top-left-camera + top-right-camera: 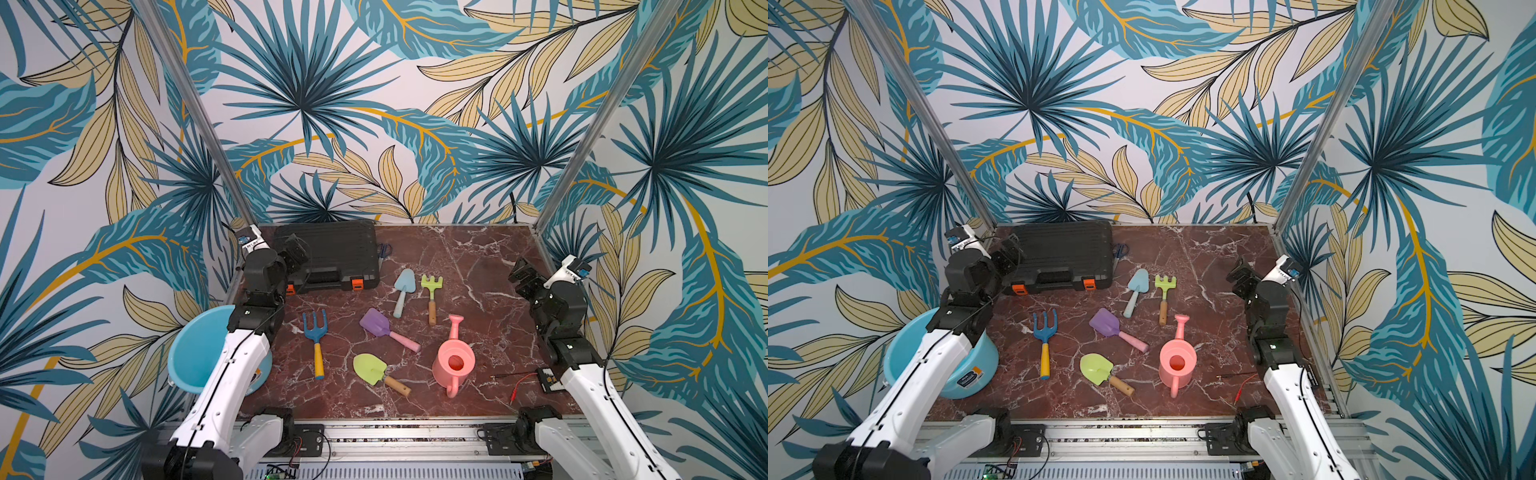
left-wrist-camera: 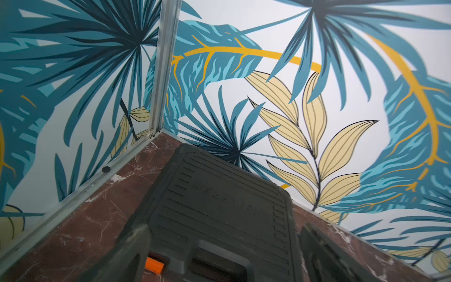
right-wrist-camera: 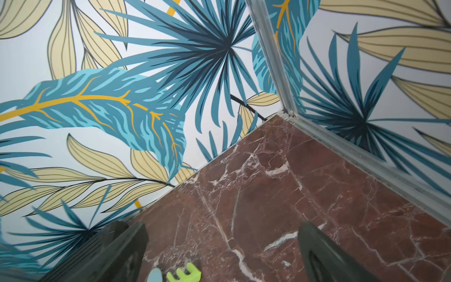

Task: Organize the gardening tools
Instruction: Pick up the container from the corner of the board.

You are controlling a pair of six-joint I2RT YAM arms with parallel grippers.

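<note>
I note the case (image 1: pixel 332 249) at the back left corner of the table (image 1: pixel 478 257). Trowel (image 1: pixel 403 291) and rake (image 1: pixel 431 297) lie side by side just right of its front, rake rightmost. Nearer me: fork (image 1: pixel 316 345) left, scoop (image 1: pixel 384 328) centre, watering can (image 1: pixel 453 361) right, shovel (image 1: pixel 376 372) before the scoop. Tub (image 1: pixel 195 349) sits at the left edge.

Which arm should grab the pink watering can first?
Right. The pink watering can stands right of centre on the table, nearer the right end effector, which is open and empty. The left end effector hangs at the black case, farther off.
</note>
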